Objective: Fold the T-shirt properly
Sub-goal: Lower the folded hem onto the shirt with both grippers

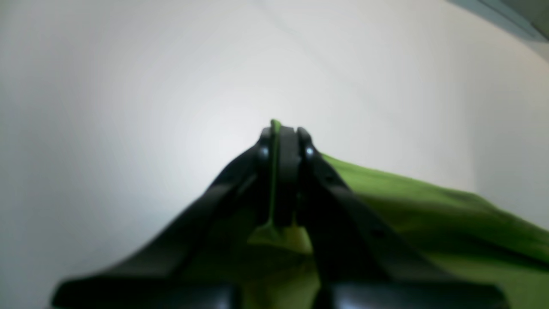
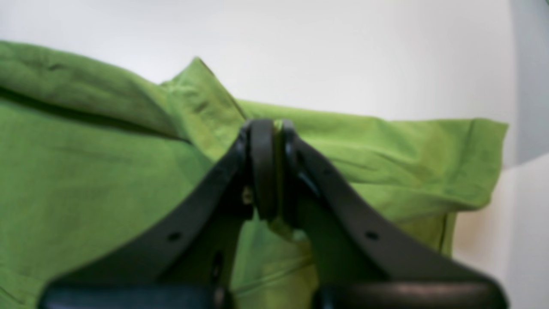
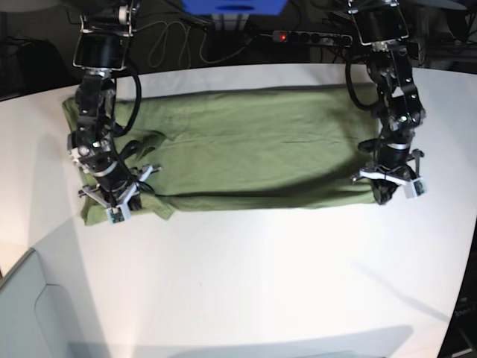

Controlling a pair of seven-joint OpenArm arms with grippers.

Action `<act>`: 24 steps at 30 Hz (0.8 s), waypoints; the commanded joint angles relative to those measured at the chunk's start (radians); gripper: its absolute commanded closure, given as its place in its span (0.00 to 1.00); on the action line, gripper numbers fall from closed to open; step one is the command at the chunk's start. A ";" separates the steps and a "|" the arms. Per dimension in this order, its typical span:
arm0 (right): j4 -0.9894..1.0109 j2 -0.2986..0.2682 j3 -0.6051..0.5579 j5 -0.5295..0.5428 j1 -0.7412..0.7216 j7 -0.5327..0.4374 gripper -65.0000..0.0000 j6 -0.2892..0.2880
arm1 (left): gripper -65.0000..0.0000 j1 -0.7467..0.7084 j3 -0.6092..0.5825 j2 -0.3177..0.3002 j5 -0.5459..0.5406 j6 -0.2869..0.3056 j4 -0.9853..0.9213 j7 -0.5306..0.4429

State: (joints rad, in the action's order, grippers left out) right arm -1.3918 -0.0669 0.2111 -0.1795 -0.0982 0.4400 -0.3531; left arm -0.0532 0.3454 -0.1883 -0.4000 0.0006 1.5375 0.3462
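The olive-green T-shirt (image 3: 253, 149) lies as a long band across the far half of the white table (image 3: 261, 276). My left gripper (image 1: 281, 133) is shut, a thin sliver of the shirt's fabric pinched between its fingertips; white table lies ahead of it. In the base view this gripper (image 3: 378, 195) is at the shirt's near right corner. My right gripper (image 2: 270, 128) is shut on the T-shirt (image 2: 85, 171) too, with a sleeve (image 2: 429, 163) spread just beyond it. In the base view it (image 3: 140, 192) sits at the near left end by the sleeve.
A power strip (image 3: 305, 36), cables and a blue box (image 3: 235, 6) sit behind the table's far edge. A grey-white panel (image 3: 30, 313) juts in at the lower left corner. Bare white tabletop stretches in front of the shirt.
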 commanded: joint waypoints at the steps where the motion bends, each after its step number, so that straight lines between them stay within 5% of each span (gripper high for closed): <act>1: -0.022 -0.011 0.001 0.015 -0.011 -0.025 1.00 -0.002 | 1.00 0.002 0.008 -0.010 -0.006 0.002 0.019 -0.029; 24: -0.017 -0.012 0.038 0.015 -0.016 -0.025 1.00 -0.002 | 0.96 -0.027 0.004 -0.007 -0.006 0.003 0.001 -0.025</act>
State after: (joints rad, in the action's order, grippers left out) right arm -1.3922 -0.0742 0.2493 -0.1791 -0.0937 0.4377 -0.3531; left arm -0.0891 0.3466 -0.1856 -0.4004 0.0006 1.5143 0.3443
